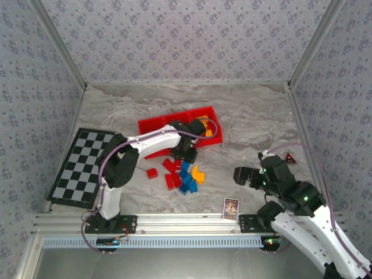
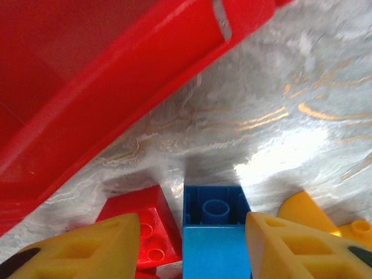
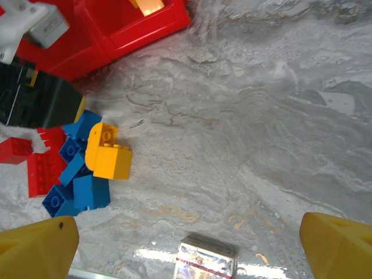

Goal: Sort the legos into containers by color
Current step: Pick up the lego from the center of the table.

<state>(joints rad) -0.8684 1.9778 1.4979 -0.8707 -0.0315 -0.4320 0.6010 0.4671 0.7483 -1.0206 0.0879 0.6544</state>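
Observation:
The legos lie in a loose heap of red, blue and orange-yellow bricks just in front of the red tray. Orange bricks sit in the tray's right compartment. My left gripper is down at the far edge of the heap. In the left wrist view, the left gripper has a blue brick between its yellow fingers. The right finger is against it and the left finger is over a red brick. My right gripper hangs open over bare table, right of the heap.
A checkered board lies at the left. A small picture card sits near the front edge, below the right gripper. One red brick lies apart, left of the heap. The enclosure walls stand close on both sides.

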